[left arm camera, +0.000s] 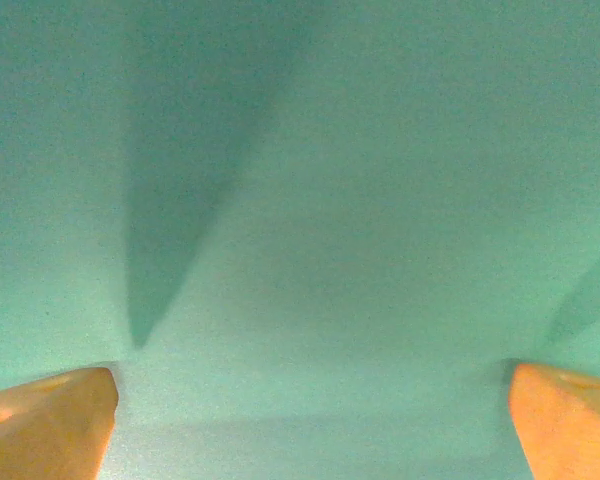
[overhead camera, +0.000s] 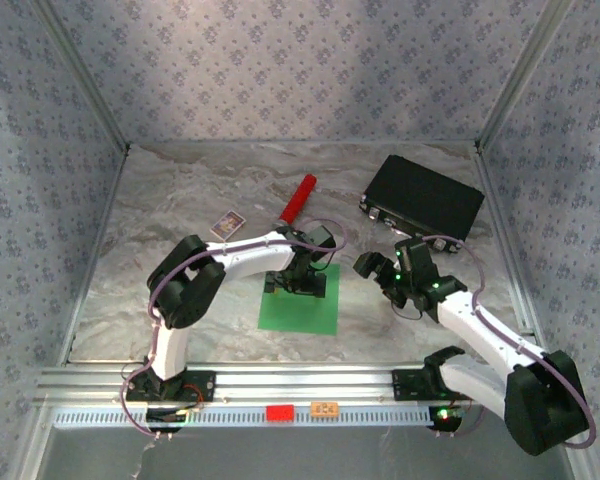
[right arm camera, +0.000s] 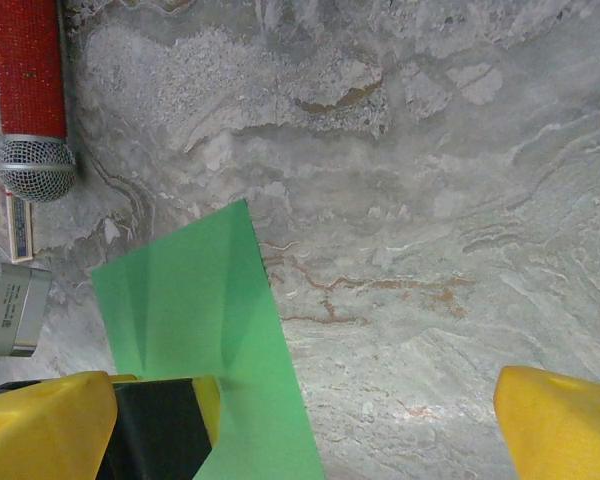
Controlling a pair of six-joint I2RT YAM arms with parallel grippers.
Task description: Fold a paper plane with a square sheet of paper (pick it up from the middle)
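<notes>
The square sheet of paper (overhead camera: 298,310) is bright green and lies flat on the marble table near the middle front. My left gripper (overhead camera: 300,284) points down over its far half. In the left wrist view the paper (left arm camera: 310,200) lies under the open left gripper (left arm camera: 310,400), and both orange fingertips (left arm camera: 50,420) stand far apart at its surface, their shadows meeting them. My right gripper (overhead camera: 378,283) hovers open just right of the sheet, over bare table. The right wrist view shows the open right gripper (right arm camera: 305,425) and the sheet's right edge (right arm camera: 220,330). No paper plane is in view.
A black case (overhead camera: 425,195) sits at the back right. A red microphone (overhead camera: 300,200) lies behind the sheet, with its mesh head (right arm camera: 35,168) toward the paper. A small printed card (overhead camera: 227,223) is to its left. Patterned walls enclose the table.
</notes>
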